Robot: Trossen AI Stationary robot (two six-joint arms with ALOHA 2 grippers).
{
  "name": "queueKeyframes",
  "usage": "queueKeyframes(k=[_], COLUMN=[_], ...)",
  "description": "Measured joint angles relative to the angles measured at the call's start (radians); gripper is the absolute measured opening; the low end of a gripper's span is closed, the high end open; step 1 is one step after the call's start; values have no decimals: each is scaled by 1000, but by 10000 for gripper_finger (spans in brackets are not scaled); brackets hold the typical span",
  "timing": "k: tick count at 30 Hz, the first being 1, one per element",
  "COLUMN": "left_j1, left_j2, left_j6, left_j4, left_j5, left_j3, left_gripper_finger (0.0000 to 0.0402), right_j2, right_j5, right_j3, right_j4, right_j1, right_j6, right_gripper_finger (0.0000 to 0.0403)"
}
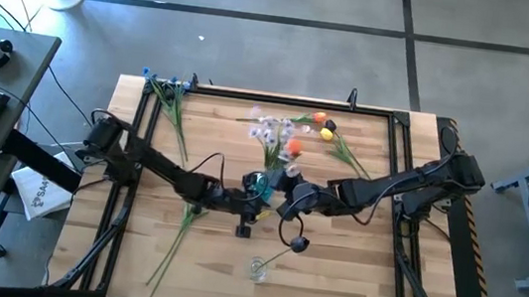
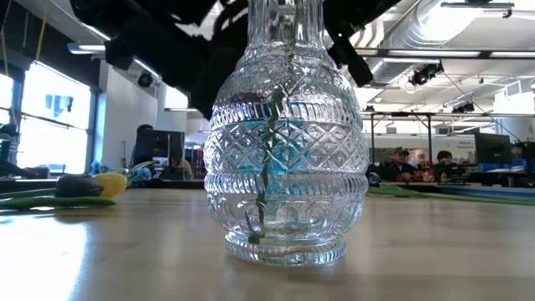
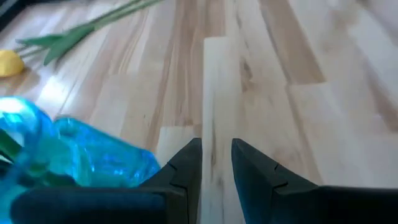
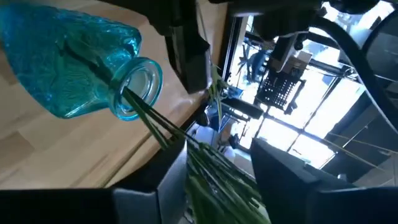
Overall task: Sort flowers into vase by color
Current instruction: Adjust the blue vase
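Green stems (image 4: pixel 211 174) between right pincer (image 4: pixel 217 168) fingers | entering blue vase (image 4: pixel 74 68)

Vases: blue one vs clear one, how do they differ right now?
The blue vase is tinted turquoise; the clear vase is colourless cut glass. The blue vase sits mid-table between both grippers and has several green stems in its mouth; the clear vase shows only one thin stem inside. The clear vase stands alone near the table's front edge, with no gripper at it. Both are patterned glass with narrow necks.
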Motion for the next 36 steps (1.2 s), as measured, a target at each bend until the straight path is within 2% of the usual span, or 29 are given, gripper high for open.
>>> queueKeyframes(k=[5,10,16,20,23,29,32,36], left_j1=[-10,-37,-82,-111,-124,-113,-111,-103], left_j2=[-4,-14,-55,-96,-106,-109,-109,-109], left_j6=[-5,-35,-50,-90,-115,-186,-227,-293], left_j4=[-19,-31,-64,-146,-197,-204,-202,-201], left_j5=[-42,-86,-145,-209,-259,-265,-265,-266], left_j3=[-2,-5,-5,-5,-6,-56,-80,-124], left_gripper_finger=[76,76,76,76,76,76,76,76], right_j2=[0,0,-33,-86,-137,-212,-243,-255], right_j5=[46,108,101,84,33,4,-37,-175], right_j3=[0,0,0,0,0,0,0,-1], right_j4=[8,65,90,59,-17,-181,-289,-439], right_j1=[27,61,95,125,135,118,105,66], right_j6=[-1,17,160,347,520,851,1021,1280], right_gripper_finger=[200,200,200,200,200,202,219,261])
